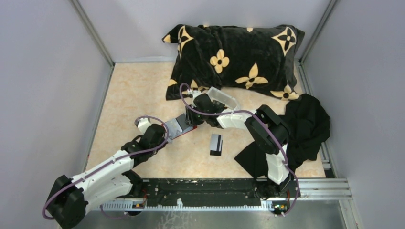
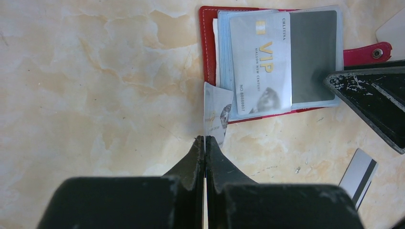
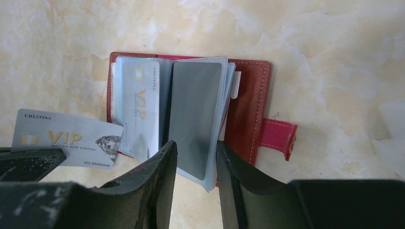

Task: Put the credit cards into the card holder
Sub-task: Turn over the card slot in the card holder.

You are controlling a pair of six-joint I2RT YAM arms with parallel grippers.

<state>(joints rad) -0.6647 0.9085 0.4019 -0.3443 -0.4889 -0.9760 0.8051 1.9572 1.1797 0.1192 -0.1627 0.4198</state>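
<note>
- Marbled table [image 1: 138, 95], walled by grey panels on the left, right and far sides.
- Black pillow [image 1: 234, 57] with tan flowers, across the far middle, its near edge just beyond the two wrists.
- Black cloth [image 1: 305, 129], heaped at the right edge beside the right arm's elbow.
- Right gripper [image 3: 197, 152], reaching in from the right: fingers standing apart with the holder's clear pocket leaves between them; cannot tell whether clamped on them.
- Left gripper [image 2: 205, 139], coming from the near left: fingers pressed together, pinching the near edge of a card.
- Card holder [image 3: 248, 105], red, lying open at mid-table between both grippers, snap tab pointing right.
- Clear tray [image 1: 223, 98], just far of the right wrist.
- Pinched card [image 2: 216, 112], silver, tilted on edge, its far corner at the holder's near left corner.
- Pocketed card [image 2: 260, 62], silver VIP print, inside a clear leaf.
- Silver card [image 1: 216, 144] with black band, flat on the table, near and right of the holder.
</note>
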